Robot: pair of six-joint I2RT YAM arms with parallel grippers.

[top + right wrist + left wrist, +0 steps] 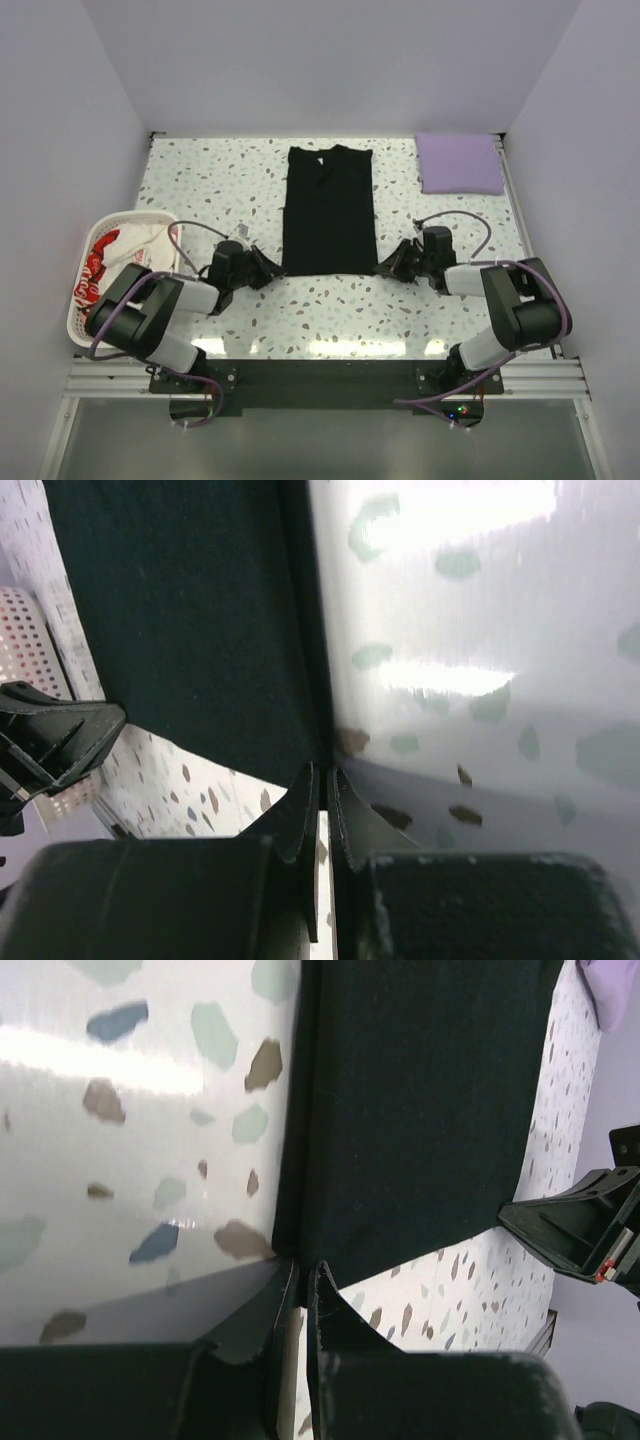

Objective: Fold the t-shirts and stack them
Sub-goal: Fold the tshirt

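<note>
Where the black shirt (330,210) lies flat at the middle of the table (330,310), the left gripper (303,1270) and right gripper (322,775) each meet a near hem corner, jaws drawn almost together, apparently pinching fabric. Lift both corners level and carry them evenly toward the collar. The lavender shirt (459,163) lies folded far right.

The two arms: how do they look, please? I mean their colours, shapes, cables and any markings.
The left arm and right arm match: chunky black joints joined by pale grey links, with a lavender cable looping along each. The left gripper and right gripper are black, each with two fingers tapering to thin tips. A small red mark shows on the right gripper's side.
</note>
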